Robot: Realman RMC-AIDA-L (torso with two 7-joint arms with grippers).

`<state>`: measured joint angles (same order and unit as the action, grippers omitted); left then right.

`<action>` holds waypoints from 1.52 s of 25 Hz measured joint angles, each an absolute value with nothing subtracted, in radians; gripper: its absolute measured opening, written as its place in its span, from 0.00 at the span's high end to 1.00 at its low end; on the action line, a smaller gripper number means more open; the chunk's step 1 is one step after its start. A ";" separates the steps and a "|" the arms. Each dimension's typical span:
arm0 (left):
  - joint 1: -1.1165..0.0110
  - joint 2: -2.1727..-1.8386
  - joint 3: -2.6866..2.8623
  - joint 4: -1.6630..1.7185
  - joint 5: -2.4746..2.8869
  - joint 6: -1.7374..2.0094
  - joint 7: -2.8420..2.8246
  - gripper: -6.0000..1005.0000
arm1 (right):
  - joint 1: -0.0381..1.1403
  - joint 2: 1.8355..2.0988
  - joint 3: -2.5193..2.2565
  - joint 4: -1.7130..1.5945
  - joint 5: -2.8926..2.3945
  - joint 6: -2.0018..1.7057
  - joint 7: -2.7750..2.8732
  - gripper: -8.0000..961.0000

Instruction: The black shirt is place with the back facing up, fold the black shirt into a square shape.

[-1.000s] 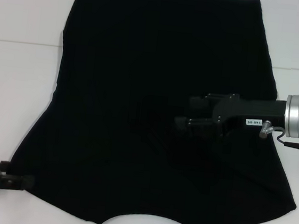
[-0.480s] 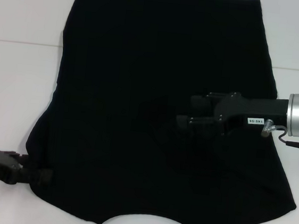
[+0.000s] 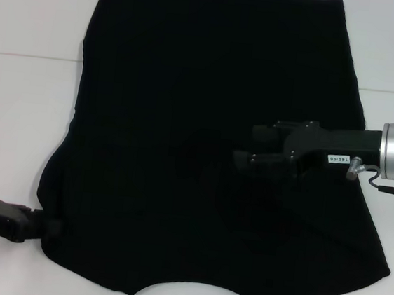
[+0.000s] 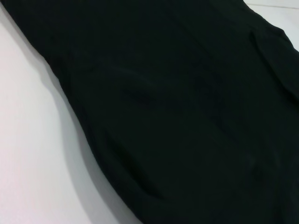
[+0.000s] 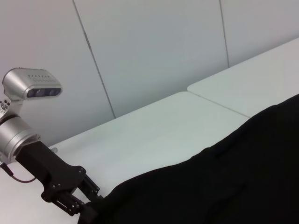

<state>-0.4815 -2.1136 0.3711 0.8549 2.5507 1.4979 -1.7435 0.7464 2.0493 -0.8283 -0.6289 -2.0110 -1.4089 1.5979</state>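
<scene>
So the big plain black short-sleeved T-shirt (image 3: 205,141) of soft matte fabric is spread flat on the white tabletop (image 3: 16,121), taking up most of the middle of it. The straight hem runs along the far edge, and the curved neckline dip sits at the near edge, closest to the robot. So its long axis runs near-to-far and the collar points back at the robot. The sleeves flare out at the near corners.

The left gripper (image 3: 53,228) is down low at the near-left sleeve corner, right at the cloth's edge. From the right wrist view its fingers (image 5: 84,211) seem to meet the fabric edge, but I honestly can't tell if they've closed on it or are just touching. The right gripper (image 3: 241,159) hovers over the shirt's right-middle area, and I can't make out its fingers against black on black either.

My read is this is the grab-the-sleeve step before the first fold. To do it well, the left one should pinch only the sleeve edge, getting both layers, and lift just enough to carry it inward without dragging the body. The right one pinning the middle would help keep everything square.
</scene>
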 joint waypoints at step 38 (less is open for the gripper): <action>-0.492 -2.111 0.354 0.800 2.357 1.606 -1.743 0.94 | 0.515 1.835 -0.750 -0.626 -2.209 -1.542 2.230 0.13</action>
<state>-0.4922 -2.1114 0.3542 0.7995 2.3571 1.6059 -1.7432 0.5150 1.8350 -0.7504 -0.6255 -2.2087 -1.5416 2.2298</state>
